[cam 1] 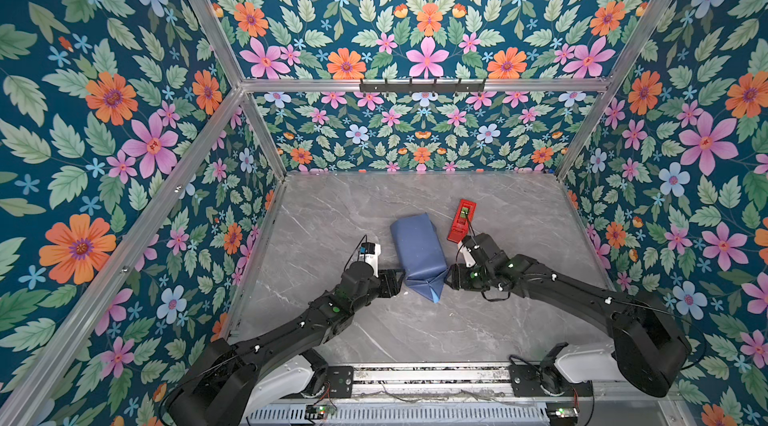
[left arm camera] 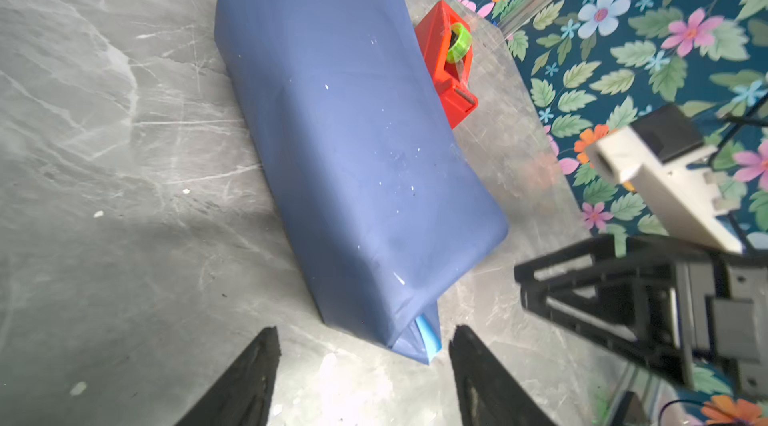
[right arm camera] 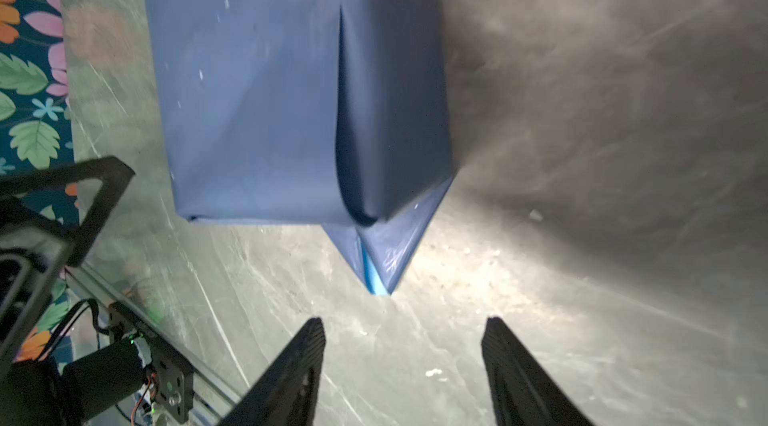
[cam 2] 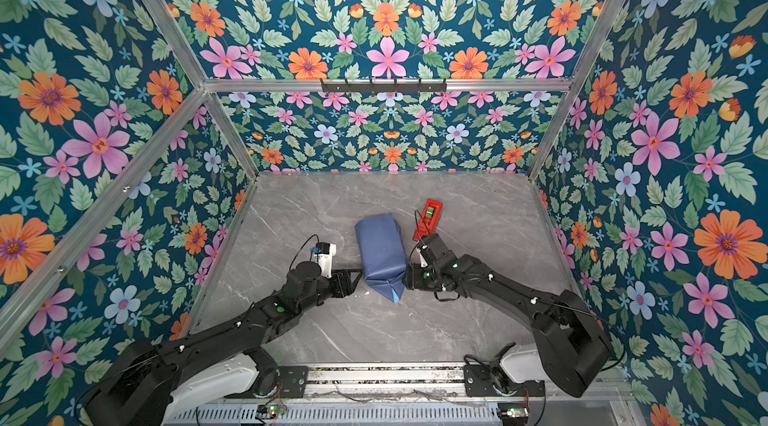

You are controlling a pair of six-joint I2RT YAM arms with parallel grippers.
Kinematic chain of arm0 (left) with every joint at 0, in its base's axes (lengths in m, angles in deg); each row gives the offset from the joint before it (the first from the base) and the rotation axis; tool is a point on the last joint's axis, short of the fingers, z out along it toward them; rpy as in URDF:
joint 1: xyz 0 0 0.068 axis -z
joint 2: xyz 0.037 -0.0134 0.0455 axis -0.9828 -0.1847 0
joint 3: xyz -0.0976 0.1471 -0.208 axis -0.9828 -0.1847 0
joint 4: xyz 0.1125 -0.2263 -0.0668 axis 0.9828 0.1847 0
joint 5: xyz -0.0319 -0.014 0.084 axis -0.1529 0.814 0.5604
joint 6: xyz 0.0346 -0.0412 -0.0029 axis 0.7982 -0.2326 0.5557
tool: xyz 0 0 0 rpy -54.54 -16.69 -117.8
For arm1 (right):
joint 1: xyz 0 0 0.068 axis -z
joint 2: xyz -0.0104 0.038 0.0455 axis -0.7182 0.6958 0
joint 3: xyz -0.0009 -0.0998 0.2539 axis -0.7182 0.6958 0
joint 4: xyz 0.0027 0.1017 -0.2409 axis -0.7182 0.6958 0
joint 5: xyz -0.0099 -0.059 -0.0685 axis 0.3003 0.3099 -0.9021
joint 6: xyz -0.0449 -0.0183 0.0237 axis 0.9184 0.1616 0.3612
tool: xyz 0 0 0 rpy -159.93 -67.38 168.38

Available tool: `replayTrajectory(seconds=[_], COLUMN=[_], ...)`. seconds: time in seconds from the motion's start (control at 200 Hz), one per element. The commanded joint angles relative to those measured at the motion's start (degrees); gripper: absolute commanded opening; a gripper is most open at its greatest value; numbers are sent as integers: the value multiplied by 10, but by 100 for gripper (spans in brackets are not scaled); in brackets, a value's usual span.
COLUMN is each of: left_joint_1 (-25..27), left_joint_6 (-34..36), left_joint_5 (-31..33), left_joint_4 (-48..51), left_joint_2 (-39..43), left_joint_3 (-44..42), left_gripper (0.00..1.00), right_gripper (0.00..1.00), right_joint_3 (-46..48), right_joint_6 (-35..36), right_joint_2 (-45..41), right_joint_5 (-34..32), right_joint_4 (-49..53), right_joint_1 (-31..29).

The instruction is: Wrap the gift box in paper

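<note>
Your paper (cam 1: 417, 251) lies folded into a slate-blue bundle on the tabletop (cam 1: 324, 212). The gift box is hidden, presumably inside. At the bundle's pointed-flap end, your left pincer (cam 1: 398, 277) sits just beside one side and your right pincer (cam 1: 449, 276) just beside the other. Both have their fingers well apart and grip nothing. The red tape dispenser (cam 1: 462, 220) lies beside the bundle's opposite end.
</note>
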Motion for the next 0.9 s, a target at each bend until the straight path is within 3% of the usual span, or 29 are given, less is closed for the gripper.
replayTrajectory(seconds=[0.0,0.235,0.895], left_joint_1=[31,80,83], left_joint_6=[39,53,55], left_joint_5=[3,32,39], left_joint_4=[8,9,-8], left_joint_2=[10,11,4], left_joint_3=[-8,-12,-24], left_gripper=[66,65,65], right_gripper=[59,49,40], right_joint_3=[25,47,-21], right_joint_6=[-82,-130,-106], right_joint_2=[2,45,137], right_joint_5=[-17,-47,-176], right_joint_4=[-63,-113,-11], right_joint_1=[-28,-54,-130])
